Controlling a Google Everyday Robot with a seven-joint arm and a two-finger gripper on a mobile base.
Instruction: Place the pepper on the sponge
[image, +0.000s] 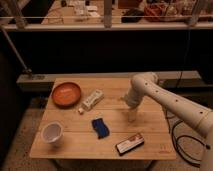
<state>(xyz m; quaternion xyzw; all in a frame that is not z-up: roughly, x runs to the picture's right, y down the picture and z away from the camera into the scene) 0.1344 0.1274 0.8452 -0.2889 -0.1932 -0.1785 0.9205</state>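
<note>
We see the gripper (132, 116) low over the wooden tabletop (70, 119), right of the dark-blue rectangular soft sponge (100, 127) and apart from it, its grip we cannot tell, slim orange pepper hidden from us

Orange plate (66, 94), white tube (92, 99), cup (52, 133), apparently labelled black box (129, 144) on table (150, 134)

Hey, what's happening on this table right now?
A one-armed robot is working at a wooden table. Its gripper is above the tabletop on the right side, apart from the dark-blue sponge, which has nothing on it. The pepper cannot be made out; it may be hidden at the gripper. An orange plate, a white tube, a white cup and a black box sit apart from the gripper.
</note>
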